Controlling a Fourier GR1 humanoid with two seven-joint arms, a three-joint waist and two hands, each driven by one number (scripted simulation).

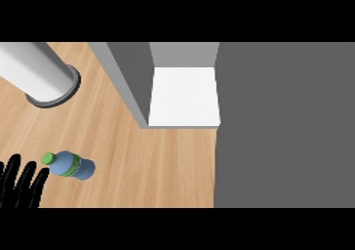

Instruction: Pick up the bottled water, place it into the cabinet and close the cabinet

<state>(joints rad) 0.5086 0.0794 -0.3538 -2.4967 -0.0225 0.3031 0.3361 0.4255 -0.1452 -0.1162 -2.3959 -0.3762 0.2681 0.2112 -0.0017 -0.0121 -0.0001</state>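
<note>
— Blue plastic body, green cap, a green band round the middle: that's the bottled water. How do you reckon it will handle?

— Light, I'd judge, and fairly stiff, though thin plastic walls may give a little if I squeeze. It looks smooth and round, so it could slip in my grasp or roll off if I nudge it. I wouldn't call it fragile.

— Where would you take hold?

— Round the body, on or near the green band, thumb on one side and fingers on the other. The cap end looks too narrow to trust.

— Where is it now?

— On the wooden counter, near and to the left, just right of my left hand. The cap points left and a little far. Whether it stands or lies on its side, I cannot tell from this steep view.

— And your fingers?

— On the left hand they are straight and spread, holding nothing. The hand rests at the near left edge, close to the bottle, and I can see no contact. My right hand does not show.

— And the cabinet?

— The cabinet stands open, far and to the right, well apart from the bottle, its white floor showing between grey walls.
</note>
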